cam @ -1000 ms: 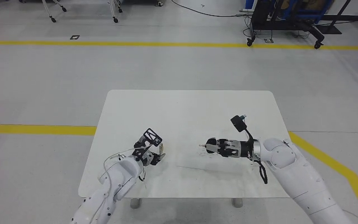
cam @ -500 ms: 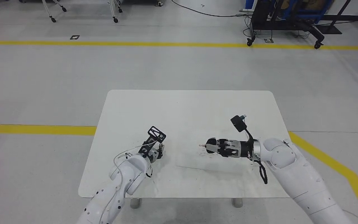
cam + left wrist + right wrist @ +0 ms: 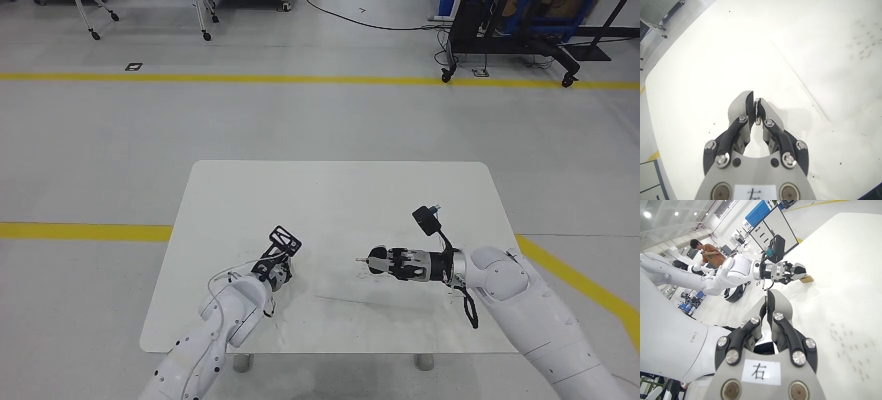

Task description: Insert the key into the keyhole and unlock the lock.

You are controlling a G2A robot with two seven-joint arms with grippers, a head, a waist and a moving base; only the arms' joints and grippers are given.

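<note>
Brass lock (image 3: 807,279) mostly hidden in clamped left gripper (image 3: 755,102) | right gripper (image 3: 767,296) pinches barely visible key (image 3: 359,262)

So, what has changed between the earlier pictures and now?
The left end effector, now shut on the lock, moved a little across the table toward the right arm, and its forearm swung further in over the table. The lock was taken hold of, and nothing was let go. The right end effector with the key kept its place; key and lock are still apart.

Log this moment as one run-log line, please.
left gripper: shut on lock | right gripper: shut on key | key and lock apart | insertion not yet done
</note>
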